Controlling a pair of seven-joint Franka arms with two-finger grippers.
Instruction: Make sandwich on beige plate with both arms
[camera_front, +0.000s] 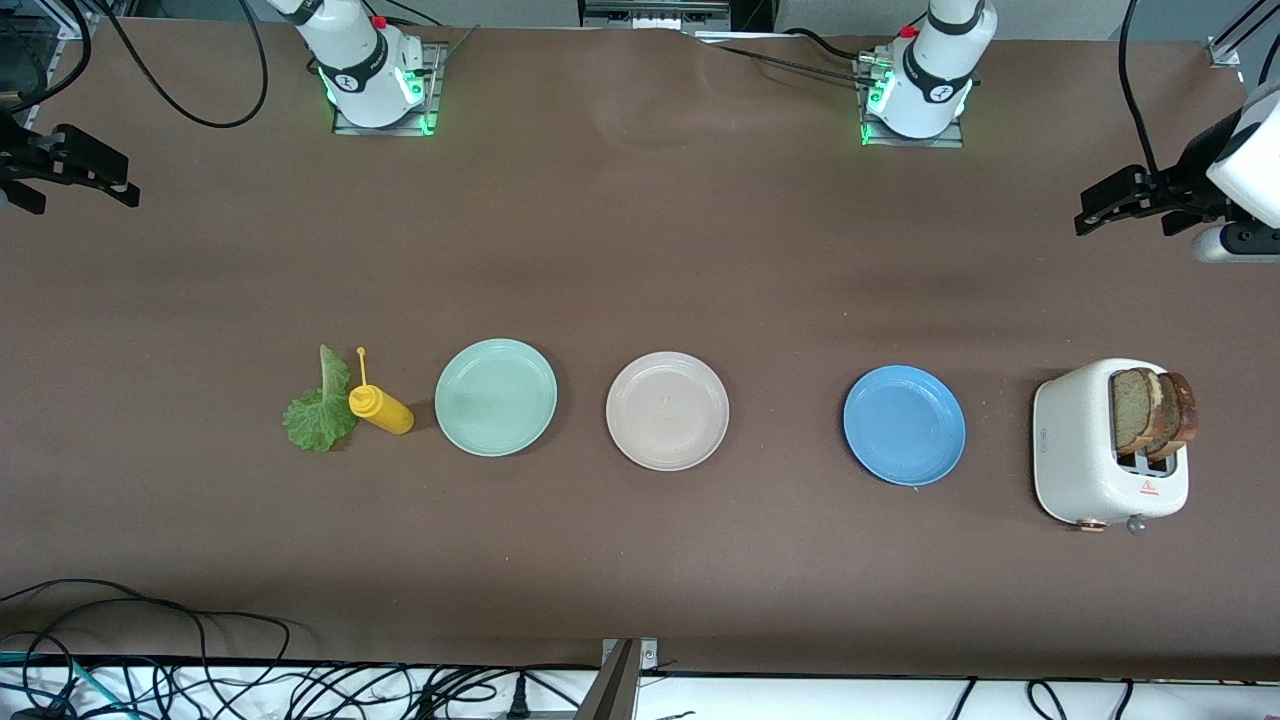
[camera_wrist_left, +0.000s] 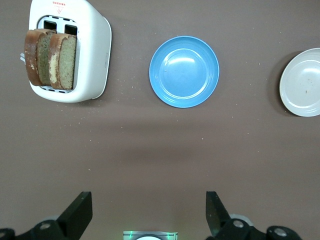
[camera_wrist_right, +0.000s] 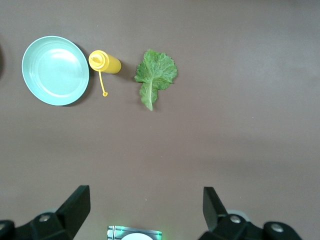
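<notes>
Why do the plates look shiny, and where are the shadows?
Front view: even light, soft dim bands on the table, a small shadow beside the yellow bottle. Left wrist view: faint glare on the blue plate. Right wrist view: sharp, with a thin shadow edging the green plate.

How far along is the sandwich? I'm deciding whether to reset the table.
Nothing is done yet. The beige plate is bare. Both bread slices stand in the white toaster, and the lettuce leaf lies on the table beside the yellow squeeze bottle. Nothing is in hand: the left end effector and right end effector are open, each up at its own end of the table. All assembly remains.
</notes>
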